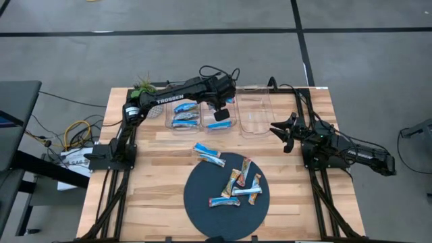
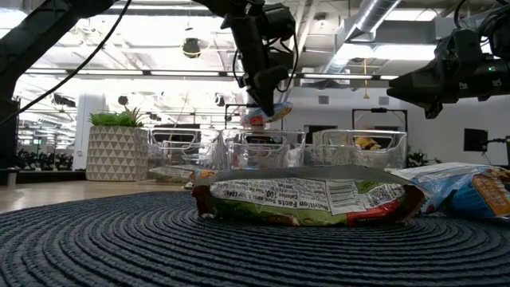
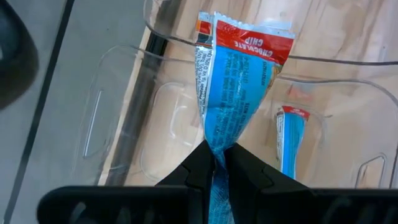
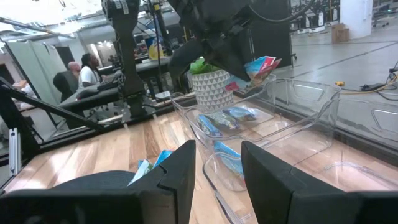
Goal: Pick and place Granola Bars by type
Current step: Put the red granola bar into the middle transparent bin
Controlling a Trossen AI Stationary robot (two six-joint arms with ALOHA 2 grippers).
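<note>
While above the bins, left pincer (image 3: 216, 163) pinches a blue bar (image 3: 239, 81).

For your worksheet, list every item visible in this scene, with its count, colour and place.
Table: one, light wood.
Bins: three, clear, along the far edge.
Mat: one, dark, round, near edge.
Granola bars on the mat: about seven, blue or orange.
Bars in the bins: about four, blue.
Plant: one, green, far corner.
Left gripper: shut on held bar, over middle bin.
Right gripper: open, beside the bins.
</note>
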